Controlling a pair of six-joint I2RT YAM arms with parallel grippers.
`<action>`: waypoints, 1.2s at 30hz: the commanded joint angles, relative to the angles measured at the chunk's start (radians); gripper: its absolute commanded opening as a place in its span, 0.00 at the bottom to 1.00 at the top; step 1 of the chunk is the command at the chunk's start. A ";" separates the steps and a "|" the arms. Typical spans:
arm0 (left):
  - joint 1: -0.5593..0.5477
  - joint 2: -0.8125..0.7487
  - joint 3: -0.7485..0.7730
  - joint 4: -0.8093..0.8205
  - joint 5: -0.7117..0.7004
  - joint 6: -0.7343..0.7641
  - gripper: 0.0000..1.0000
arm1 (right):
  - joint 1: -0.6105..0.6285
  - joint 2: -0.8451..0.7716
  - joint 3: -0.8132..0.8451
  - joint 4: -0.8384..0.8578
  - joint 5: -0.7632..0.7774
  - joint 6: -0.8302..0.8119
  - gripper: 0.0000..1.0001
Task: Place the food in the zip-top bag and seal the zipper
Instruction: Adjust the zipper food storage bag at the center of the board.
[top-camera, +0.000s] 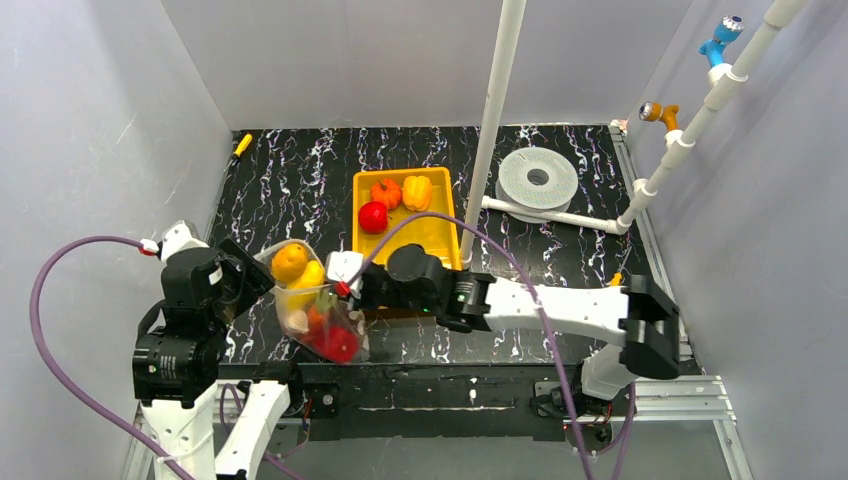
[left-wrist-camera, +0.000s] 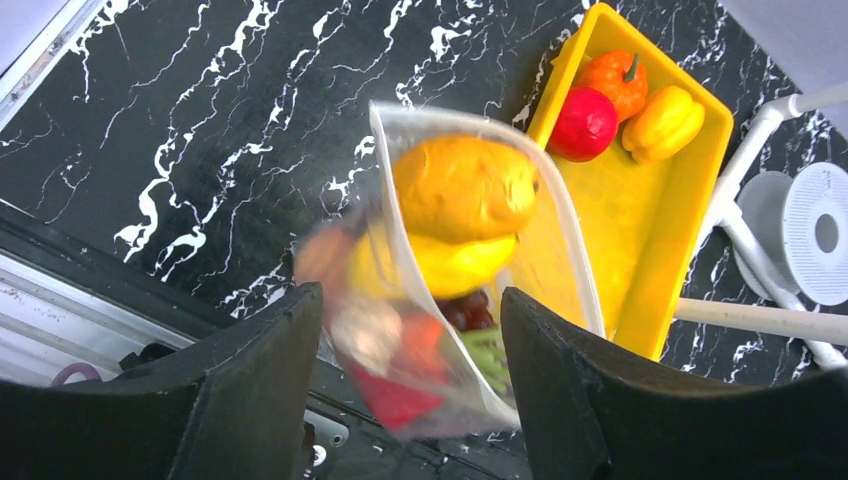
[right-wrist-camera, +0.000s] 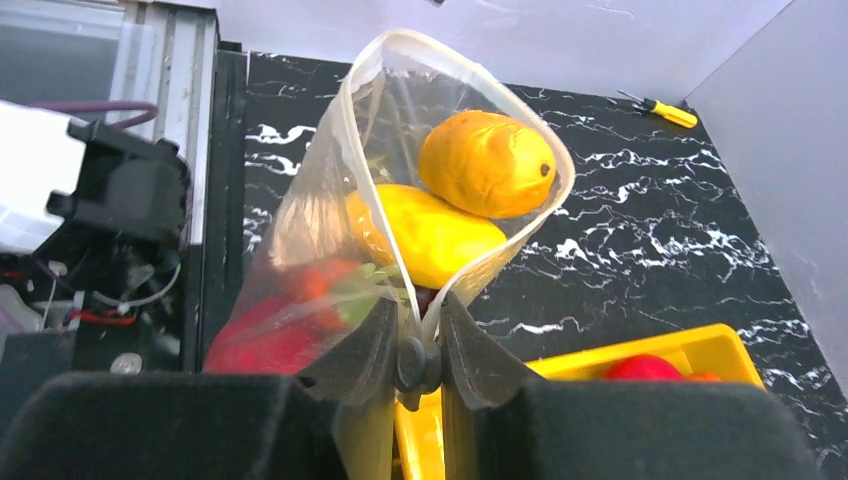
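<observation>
Right gripper on zip-top bag, tray beside.

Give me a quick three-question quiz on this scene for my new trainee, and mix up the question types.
1. True or false: the bag is sealed.
2. Whose jaws pinch its rim? A left arm's, B right arm's, C neither.
3. How many foods lie in the tray?
Key: 1 false, its mouth gapes; 2 B, the right gripper; 3 three.
</observation>
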 joint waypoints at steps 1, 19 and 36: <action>-0.008 0.008 0.063 -0.017 0.017 0.030 0.65 | 0.003 -0.172 -0.089 0.122 0.033 -0.068 0.01; -0.008 0.070 -0.129 -0.051 0.121 -0.238 0.68 | -0.043 -0.283 -0.250 0.119 0.048 -0.165 0.01; -0.008 -0.045 -0.349 -0.003 0.249 -0.638 0.26 | -0.043 -0.270 -0.244 0.119 0.067 -0.168 0.01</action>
